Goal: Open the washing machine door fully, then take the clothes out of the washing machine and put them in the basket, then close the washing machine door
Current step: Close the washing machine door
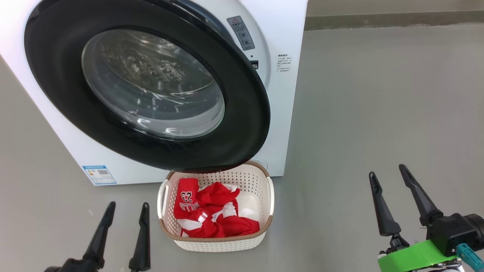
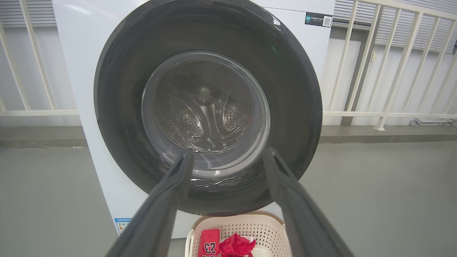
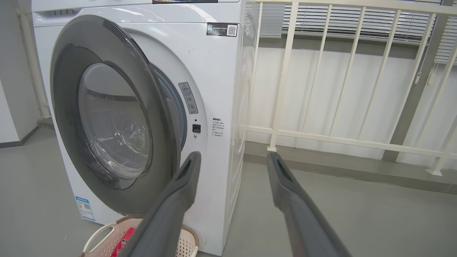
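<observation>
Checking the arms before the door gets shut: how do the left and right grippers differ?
The left gripper holds its fingers wide open beside the basket; the right gripper spreads them almost as wide, farther from it. The right gripper's fingertips reach higher in the head view than the left gripper's. Both are open and empty.

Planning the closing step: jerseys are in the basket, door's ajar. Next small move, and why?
Probably bring the open right pincer to the door at its free edge and push: it stands ajar, and the clothes already lie in the basket.
</observation>
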